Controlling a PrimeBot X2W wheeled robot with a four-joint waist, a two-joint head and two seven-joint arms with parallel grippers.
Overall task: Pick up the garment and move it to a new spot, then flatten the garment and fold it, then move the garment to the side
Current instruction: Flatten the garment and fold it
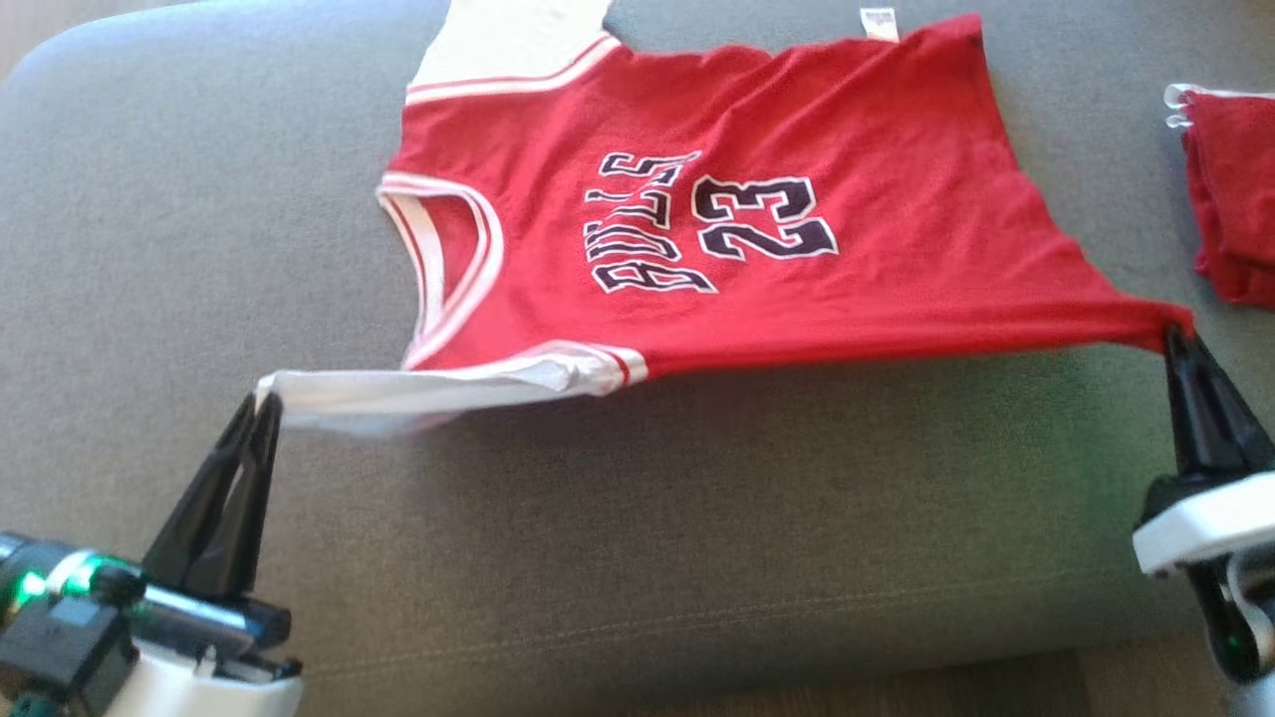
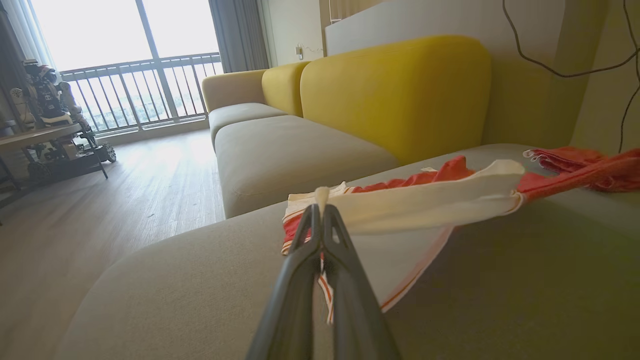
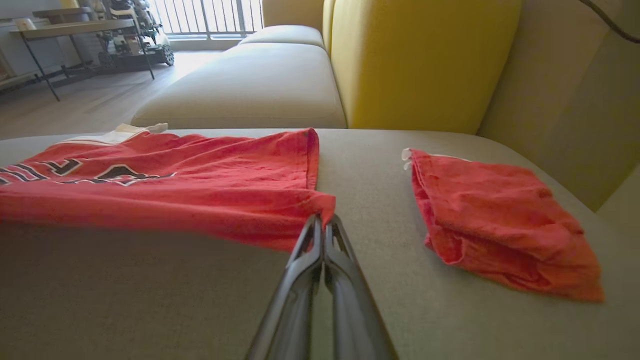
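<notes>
A red garment (image 1: 757,199) is spread face up on the grey sofa seat (image 1: 598,538), with its neckline turned toward the robot's left and its hem toward the right. It is cut as a sports shirt with white sleeves, and the neck opening is edged in white bands with thin red stripes. The word BULLS and the number 23 are printed across the chest in dark characters outlined in white. A small white label (image 1: 880,22) is seen at the far corner of the hem. The far half of the garment is laid on the seat in soft wrinkles, while the near edge is raised off it and pulled into a taut line, and a shadow is cast on the seat beneath. The tip of the near white sleeve is pinched in the closed left claw (image 1: 263,404), and the near corner of the red hem is pinched in the closed right claw (image 1: 1175,337). A folded red cloth (image 1: 1235,219) is laid on the same seat to the right, apart from the hem. A yellow back cushion (image 2: 400,90) is seen behind the seat, and a wooden floor (image 2: 125,200) beyond its end.
</notes>
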